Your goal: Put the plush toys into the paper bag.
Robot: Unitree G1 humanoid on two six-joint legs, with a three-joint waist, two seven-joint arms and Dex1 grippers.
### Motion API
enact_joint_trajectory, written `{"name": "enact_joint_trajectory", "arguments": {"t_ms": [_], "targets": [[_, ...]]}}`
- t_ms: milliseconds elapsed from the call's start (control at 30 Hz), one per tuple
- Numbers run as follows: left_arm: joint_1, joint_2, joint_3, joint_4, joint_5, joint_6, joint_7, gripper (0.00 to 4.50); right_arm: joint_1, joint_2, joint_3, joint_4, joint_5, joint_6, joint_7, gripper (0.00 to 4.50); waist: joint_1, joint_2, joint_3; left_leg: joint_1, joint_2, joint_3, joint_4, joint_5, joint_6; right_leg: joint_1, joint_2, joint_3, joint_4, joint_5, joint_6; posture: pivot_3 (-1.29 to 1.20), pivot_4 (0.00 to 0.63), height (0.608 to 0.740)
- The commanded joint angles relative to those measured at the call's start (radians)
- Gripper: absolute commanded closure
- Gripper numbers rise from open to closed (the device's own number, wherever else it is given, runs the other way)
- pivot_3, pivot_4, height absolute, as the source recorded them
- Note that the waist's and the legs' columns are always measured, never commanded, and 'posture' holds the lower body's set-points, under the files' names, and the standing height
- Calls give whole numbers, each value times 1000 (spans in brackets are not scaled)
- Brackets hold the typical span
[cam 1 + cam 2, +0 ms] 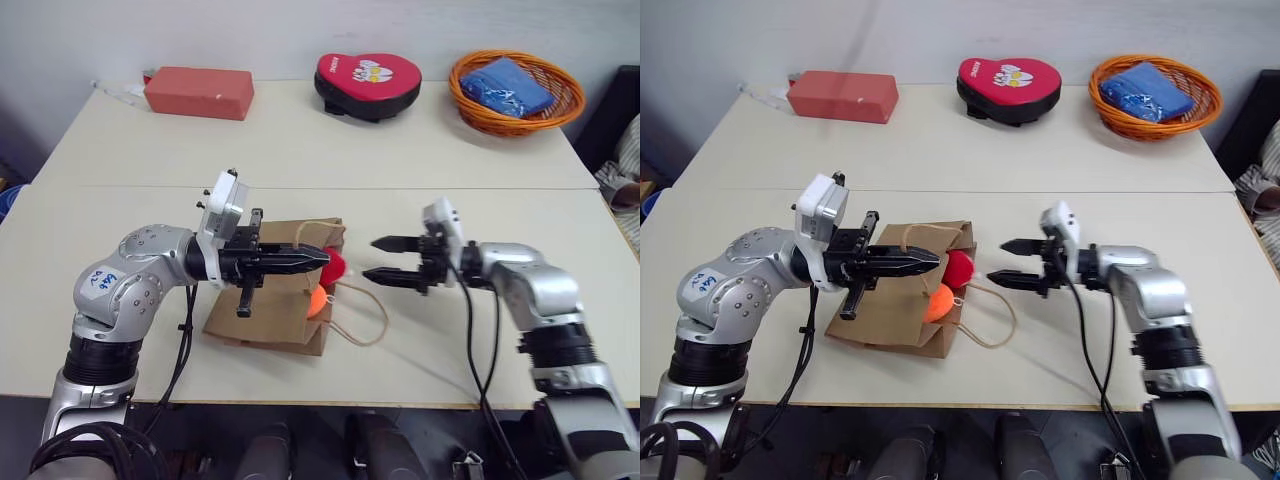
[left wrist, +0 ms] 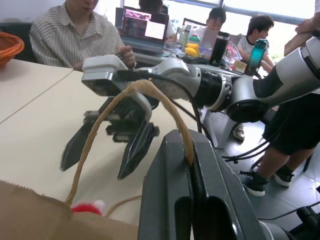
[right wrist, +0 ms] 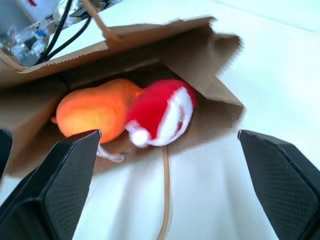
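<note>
Legible markings:

1. Sticker on left arm (image 1: 100,283): a white patch on the silver upper-arm housing with blue handwritten characters, too small to make out.
2. Heart-shaped pad (image 1: 1009,77): lying at the far side of the table, its red face carries a white paw-print emblem and, beside it, a short line of white lettering too small to make out.
3. Laptop screen (image 2: 143,26): in the left wrist view, behind a seated person, it shows rows of pink and dark content; no word can be read.
</note>
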Motion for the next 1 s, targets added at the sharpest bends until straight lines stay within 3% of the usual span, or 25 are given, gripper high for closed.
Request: {"name": "enact_joint_trajectory", "arguments": {"t_ms": [33, 133, 267, 433, 633, 833, 1000], "targets": [[16, 16, 34, -49, -24, -5, 8, 4500, 66, -139, -50, -99, 131, 333, 10, 16, 11, 0, 0, 0, 0, 0, 0, 0, 0, 0, 0, 0, -1, 0, 0, 0, 150, 740], [27, 15, 40, -62, -29, -4, 23, 4500, 122, -197, -115, -160, 224, 563, -54, 16, 18, 0, 0, 0, 0, 0, 0, 0, 1, 0, 0, 0, -2, 0, 0, 0, 150, 740], [34, -2, 31, -70, -31, -7, 42, 4500, 199, -173, -129, -268, 279, 765, -168, 16, 17, 0, 0, 0, 0, 0, 0, 0, 1, 0, 0, 1, -1, 0, 0, 0, 150, 740], [32, -11, 25, -70, -32, -8, 54, 4500, 218, -61, -160, -324, 281, 770, -299, 16, 14, -2, -1, 1, 0, 1, 0, 0, 1, 0, 1, 1, 0, 0, 0, 0, 150, 740], [39, 12, 38, -68, -41, 2, 52, 4500, 216, -41, 13, -295, -105, -164, -194, 16, 15, -2, -1, 1, -1, 2, 0, 0, 1, 0, 0, 2, 0, 0, 0, 0, 150, 740], [25, 17, 36, -64, -47, 8, 57, 4500, 84, 58, 116, -123, -239, -375, -237, 16, 12, -2, -1, 1, -1, 2, 0, 0, 1, -1, 1, 2, 0, 0, 0, 0, 150, 740], [20, 25, 35, -58, -49, 10, 54, 4500, 35, 133, 183, -69, -266, -366, -232, 16, 13, -2, -1, 1, 0, 1, 0, 0, 1, 0, 1, 1, -1, 0, 0, 0, 150, 740]]}}
